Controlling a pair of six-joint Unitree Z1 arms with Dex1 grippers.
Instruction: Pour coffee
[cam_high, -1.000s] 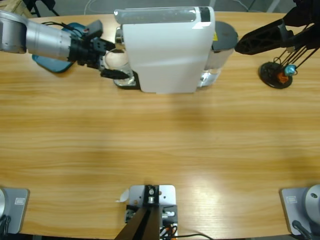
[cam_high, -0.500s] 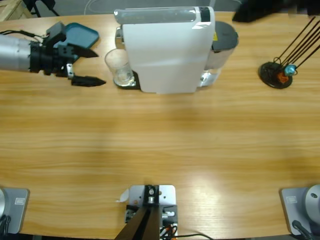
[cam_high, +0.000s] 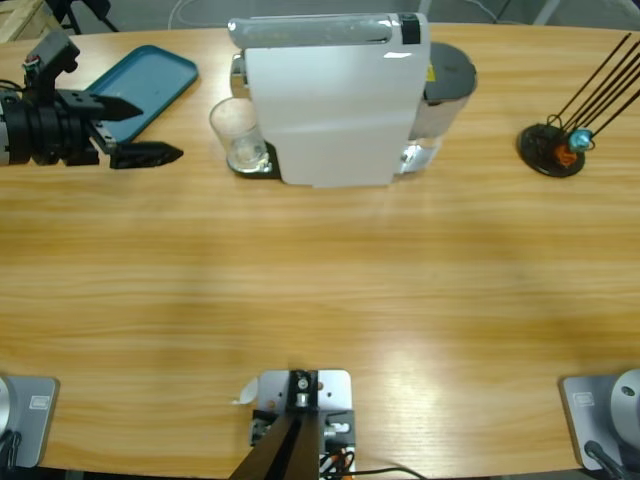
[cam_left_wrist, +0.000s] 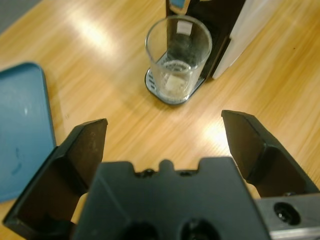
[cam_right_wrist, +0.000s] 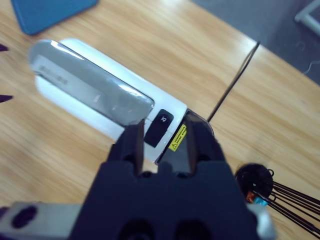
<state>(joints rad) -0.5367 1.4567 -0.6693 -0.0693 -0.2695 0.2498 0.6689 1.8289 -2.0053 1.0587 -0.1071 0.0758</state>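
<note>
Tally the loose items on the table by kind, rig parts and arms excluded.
Coffee machine: 1
Clear glass: 1
Blue tray: 1
Black wire stand: 1
Total: 4

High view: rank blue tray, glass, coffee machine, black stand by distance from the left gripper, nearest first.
From the left gripper, at the table's left end:
1. Blue tray, beside its jaws.
2. Glass, under the machine's spout.
3. White coffee machine, mid-table.
4. Black stand, far right.
</note>
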